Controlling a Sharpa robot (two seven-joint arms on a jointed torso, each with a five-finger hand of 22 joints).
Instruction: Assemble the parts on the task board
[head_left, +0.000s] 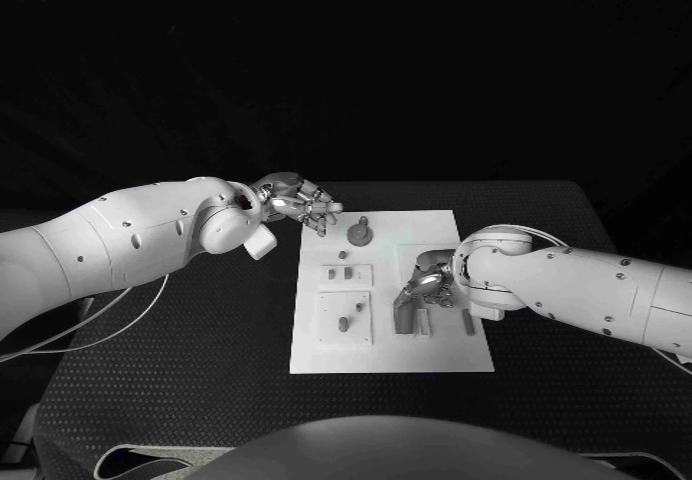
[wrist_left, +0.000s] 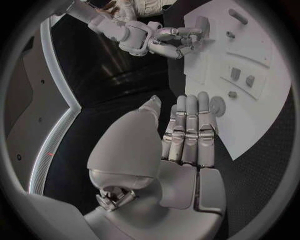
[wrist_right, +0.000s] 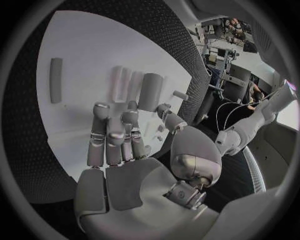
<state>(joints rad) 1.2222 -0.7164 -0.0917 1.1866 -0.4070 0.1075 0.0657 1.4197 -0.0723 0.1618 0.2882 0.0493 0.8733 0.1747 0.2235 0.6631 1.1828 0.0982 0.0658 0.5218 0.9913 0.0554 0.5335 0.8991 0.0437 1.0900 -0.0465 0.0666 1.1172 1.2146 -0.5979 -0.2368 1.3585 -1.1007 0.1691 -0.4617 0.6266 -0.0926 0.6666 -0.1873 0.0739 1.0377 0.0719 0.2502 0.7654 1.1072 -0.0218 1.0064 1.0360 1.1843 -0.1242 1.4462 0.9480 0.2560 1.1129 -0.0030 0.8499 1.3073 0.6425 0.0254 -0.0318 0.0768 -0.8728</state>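
The task board (head_left: 389, 355) sat in the middle of the black table (head_left: 173, 380), long side running away from me, with the small grey parts scattered over it. My left hand (head_left: 293, 203) hung over the table just off the board's far left corner, fingers stretched out straight and side by side, nothing in it as far as I could see; from the left wrist view the fingertips (wrist_left: 190, 102) pointed at a round disc part (wrist_left: 217, 106) lying right at the board's edge. In the head view that same disc (head_left: 359, 235) was near the far end of the board, just beside my left fingertips but not touching them. My right hand (head_left: 421, 290) was down over the right half of the board, fingers loosely apart and angled toward the surface. In the right wrist view a chunky cylinder part (wrist_right: 150, 91) stood just past my fingertips (wrist_right: 115, 135), and I honestly couldn't tell if I was touching it or just hovering close, but nothing was clamped in that hand. A long thin bar (wrist_right: 55, 80) lay off to the side of that hand on the bare board, well apart from the cylinder. On the left half of the board there were two raised square plates, the nearer one (head_left: 346, 318) with two little pegs on it and the farther one (head_left: 346, 274) holding a couple of small pieces
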